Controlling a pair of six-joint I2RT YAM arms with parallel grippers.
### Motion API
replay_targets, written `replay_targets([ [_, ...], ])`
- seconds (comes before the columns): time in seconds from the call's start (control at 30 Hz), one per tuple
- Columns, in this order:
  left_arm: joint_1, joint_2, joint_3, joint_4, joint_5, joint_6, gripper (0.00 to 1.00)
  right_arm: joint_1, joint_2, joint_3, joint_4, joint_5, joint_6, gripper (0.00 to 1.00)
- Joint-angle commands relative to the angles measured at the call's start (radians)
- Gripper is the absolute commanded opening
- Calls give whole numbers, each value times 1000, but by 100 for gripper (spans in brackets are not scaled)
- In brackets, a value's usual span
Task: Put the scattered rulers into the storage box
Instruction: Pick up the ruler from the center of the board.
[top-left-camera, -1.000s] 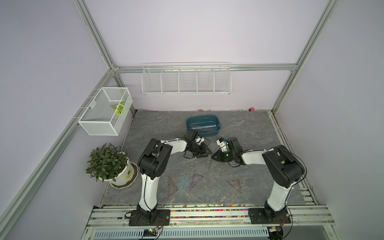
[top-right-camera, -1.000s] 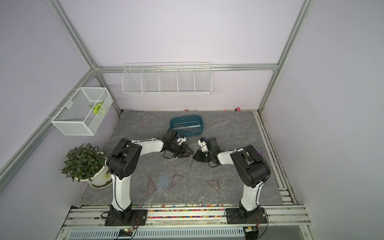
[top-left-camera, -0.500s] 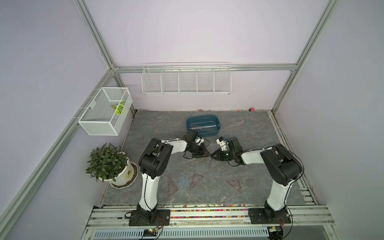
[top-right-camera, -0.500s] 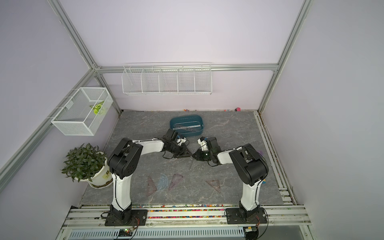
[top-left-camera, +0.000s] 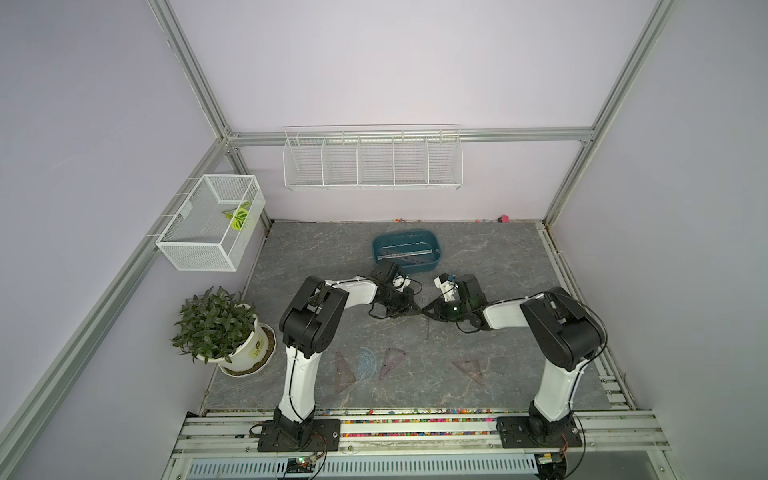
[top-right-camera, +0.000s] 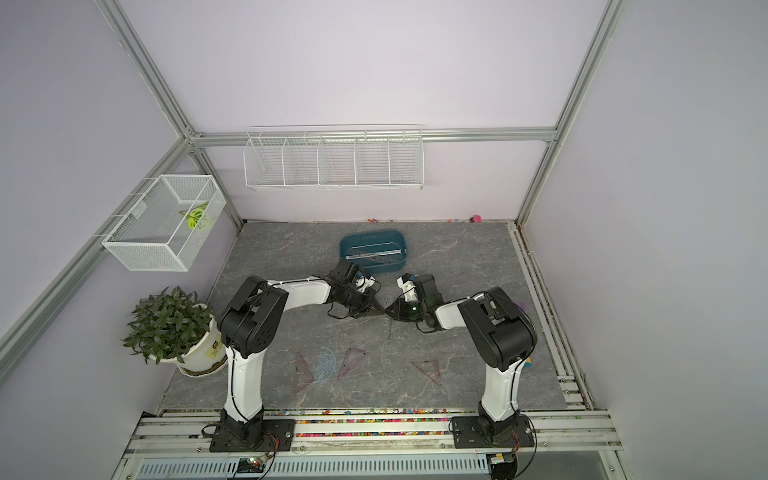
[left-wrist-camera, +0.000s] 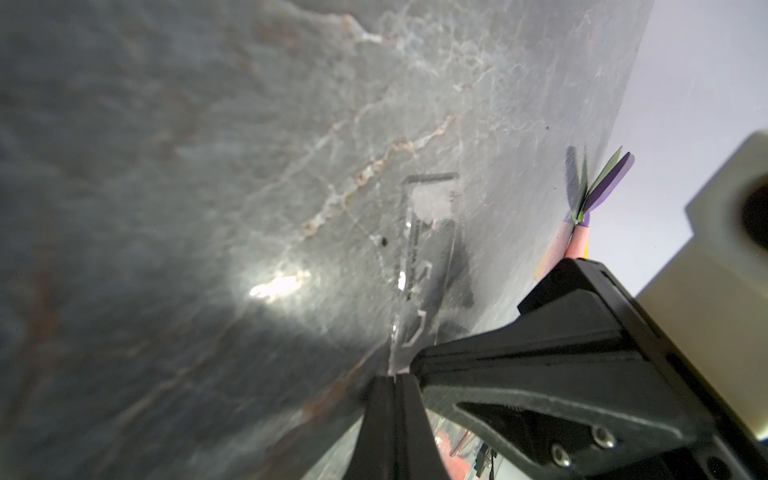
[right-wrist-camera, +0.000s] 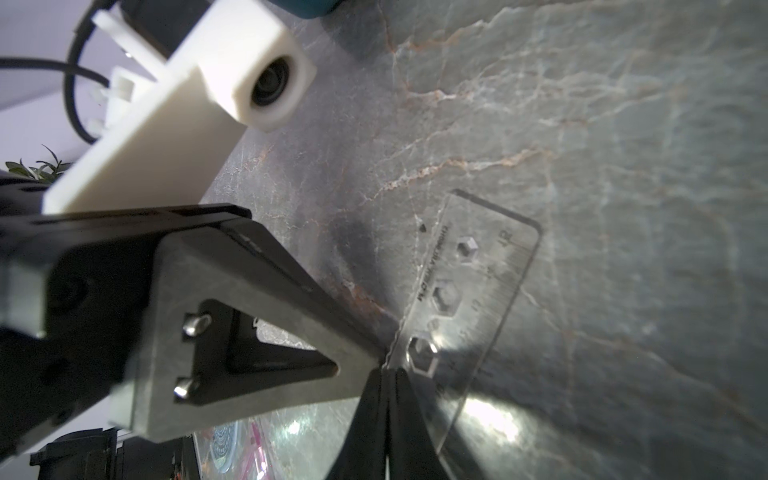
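Both grippers meet tip to tip at the middle of the table. A clear straight ruler (left-wrist-camera: 424, 257) (right-wrist-camera: 469, 291) lies tilted there. My left gripper (left-wrist-camera: 393, 376) (top-left-camera: 417, 309) is shut on one edge of it. My right gripper (right-wrist-camera: 388, 372) (top-left-camera: 427, 311) is shut on the same ruler close by. The teal storage box (top-left-camera: 411, 269) (top-right-camera: 345, 251) stands just behind them with straight rulers (top-left-camera: 405, 251) inside. Nearer the front lie two brownish triangles (top-left-camera: 345, 372) (top-left-camera: 392, 361), a bluish protractor (top-left-camera: 365, 363) and a third triangle (top-left-camera: 469, 370).
A potted plant (top-left-camera: 216, 328) stands at the left edge of the table. White wire baskets hang on the left wall (top-left-camera: 208, 224) and the back wall (top-left-camera: 372, 160). Pastel items (left-wrist-camera: 598, 183) lie by the right wall. A pink bit (top-left-camera: 503, 218) sits at the back edge.
My left gripper has closed onto the clear ruler. The right gripper has edged a little toward the left one and stays shut.
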Motion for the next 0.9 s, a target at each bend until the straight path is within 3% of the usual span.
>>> replay_targets([
  [0.0, -42, 53, -24, -63, -36, 15, 0, -1, -14, -22, -149, 27, 5, 12],
  [0.1, -42, 45, -30, -67, -44, 13, 1, -2, -84, 16, -216, 39, -19, 16],
  [0.4, -27, 28, -40, -67, -61, 10, 24, -3, -129, 40, -278, 58, -49, 17],
  [0.7, -24, 22, -39, -83, -77, 16, 31, 9, -153, 54, -393, 165, -128, 15],
  [0.87, -24, 30, -40, -73, -69, 11, 31, 11, -127, 48, -365, 145, -113, 15],
])
